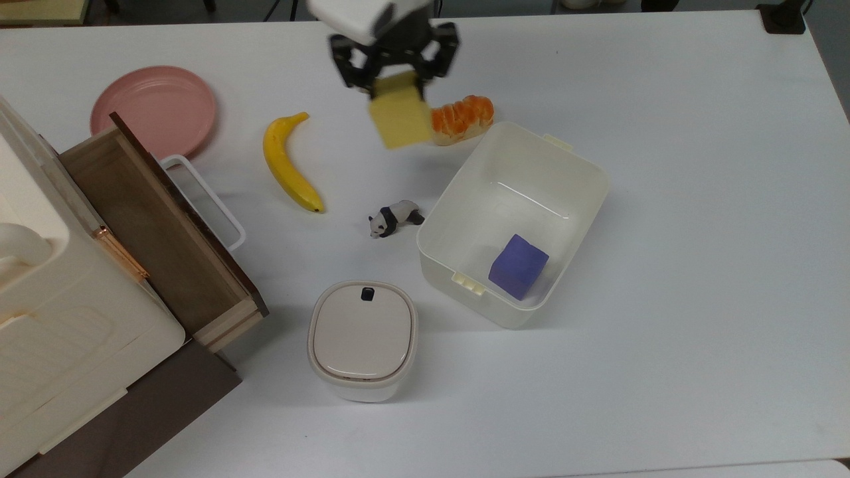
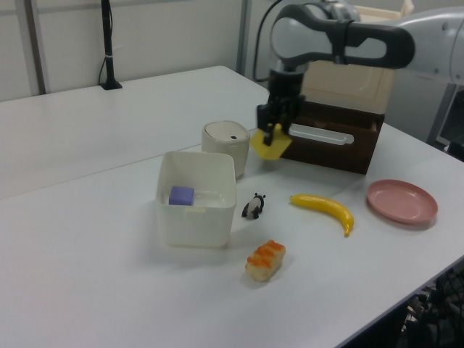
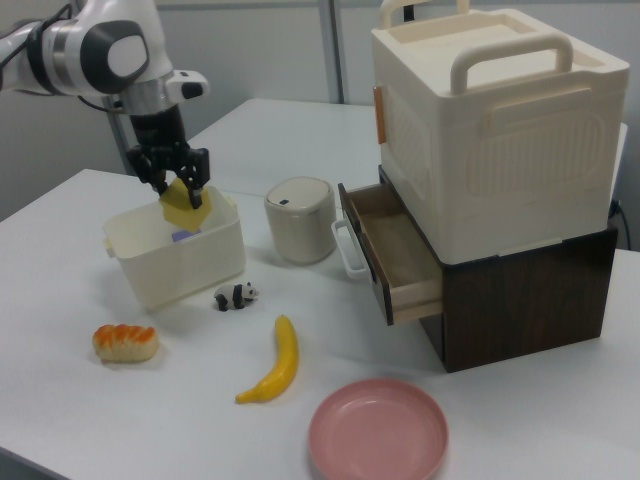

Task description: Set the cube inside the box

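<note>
Held the yellow cube [image 1: 400,118] tight in the hand [image 1: 396,83], high over the worktop [image 1: 697,199] — could drop short of the box [image 1: 584,199] — if let go early.

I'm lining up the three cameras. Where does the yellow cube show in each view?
Top view: yellow cube upper centre, in the hand.
Left view: cube right of centre, above the table.
Right view: cube at the left.
Shared landmark: the box with the purple cube.
</note>
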You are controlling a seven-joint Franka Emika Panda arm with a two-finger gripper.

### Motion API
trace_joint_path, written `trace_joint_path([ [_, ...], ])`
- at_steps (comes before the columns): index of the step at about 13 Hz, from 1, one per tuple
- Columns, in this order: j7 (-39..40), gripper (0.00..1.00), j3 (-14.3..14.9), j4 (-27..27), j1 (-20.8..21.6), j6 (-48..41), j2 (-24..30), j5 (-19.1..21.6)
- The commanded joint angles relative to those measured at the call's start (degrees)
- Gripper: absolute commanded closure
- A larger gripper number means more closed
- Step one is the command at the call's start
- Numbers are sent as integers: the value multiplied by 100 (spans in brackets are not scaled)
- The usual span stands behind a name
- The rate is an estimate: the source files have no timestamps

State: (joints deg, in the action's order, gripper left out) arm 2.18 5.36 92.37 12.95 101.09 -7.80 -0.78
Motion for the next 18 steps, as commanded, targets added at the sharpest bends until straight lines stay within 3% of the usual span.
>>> trace_joint_path([
  [1, -768, 97, 27, -123, 680, 997, -668, 192],
  [3, -1139, 96, 27, -333, 919, 1167, -959, 201],
  [6, -1650, 0, -26, -448, 1043, 1290, -1311, 157],
  [9, -1651, 0, -17, -448, 955, 1308, -1207, 104],
  [12, -1659, 0, -17, -422, 578, 1194, -891, -36],
  [18, -1371, 0, -43, -334, -247, -27, -179, -124],
])
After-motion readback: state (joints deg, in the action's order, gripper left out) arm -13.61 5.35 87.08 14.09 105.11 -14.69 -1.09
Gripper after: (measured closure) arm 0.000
